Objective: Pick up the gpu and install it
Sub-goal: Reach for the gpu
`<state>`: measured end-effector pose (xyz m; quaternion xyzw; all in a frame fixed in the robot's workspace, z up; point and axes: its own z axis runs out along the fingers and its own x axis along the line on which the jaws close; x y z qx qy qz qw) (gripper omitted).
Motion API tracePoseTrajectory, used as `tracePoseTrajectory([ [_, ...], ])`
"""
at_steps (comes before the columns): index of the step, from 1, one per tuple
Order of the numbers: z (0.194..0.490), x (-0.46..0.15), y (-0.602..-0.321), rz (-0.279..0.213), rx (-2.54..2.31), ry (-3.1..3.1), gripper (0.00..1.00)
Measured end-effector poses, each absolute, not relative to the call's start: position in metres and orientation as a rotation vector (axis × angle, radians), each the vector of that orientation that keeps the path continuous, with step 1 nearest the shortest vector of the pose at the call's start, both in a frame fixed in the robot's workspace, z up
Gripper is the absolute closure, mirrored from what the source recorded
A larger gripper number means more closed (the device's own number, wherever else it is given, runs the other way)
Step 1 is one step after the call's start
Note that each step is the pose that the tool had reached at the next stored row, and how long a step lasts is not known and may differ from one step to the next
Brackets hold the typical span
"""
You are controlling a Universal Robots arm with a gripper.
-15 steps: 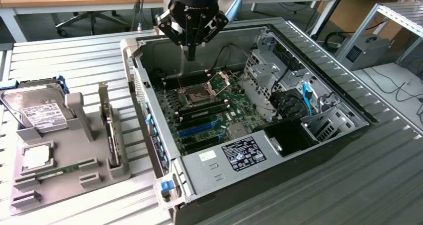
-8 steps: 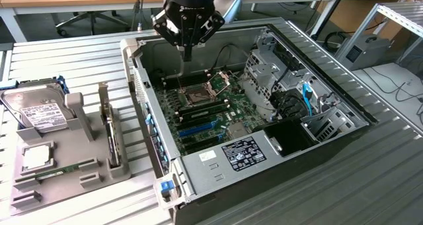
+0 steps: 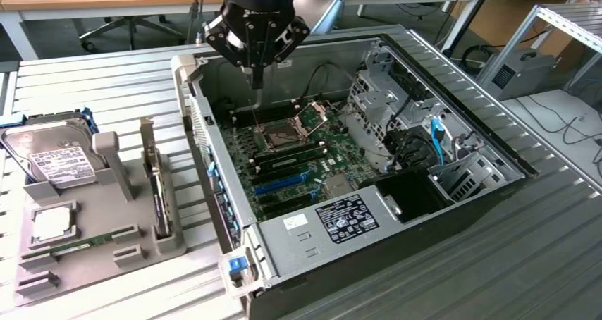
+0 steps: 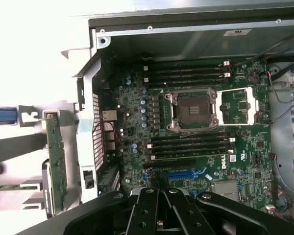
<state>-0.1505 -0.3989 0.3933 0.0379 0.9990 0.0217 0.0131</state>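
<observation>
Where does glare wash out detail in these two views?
Wrist view: the table beside the computer case is blown out to white around the gpu; the motherboard is evenly lit. Exterior view: even light, no glare, mild shade inside the computer case near the claw.

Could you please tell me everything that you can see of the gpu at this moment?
The gpu is a thin flat card with a green circuit board and a silver metal bracket at one end. It stands upright on its long edge in a slot of the grey holder, on the exterior view's left, outside the open computer case. Only the holder touches it. The shut tool hangs over the case, well apart from it.
</observation>
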Motion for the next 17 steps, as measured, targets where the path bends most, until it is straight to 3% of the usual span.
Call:
tracePoseTrajectory([
  [17,0.393,-0.174,-0.399,0.068,0.118,3.113,0.89],
])
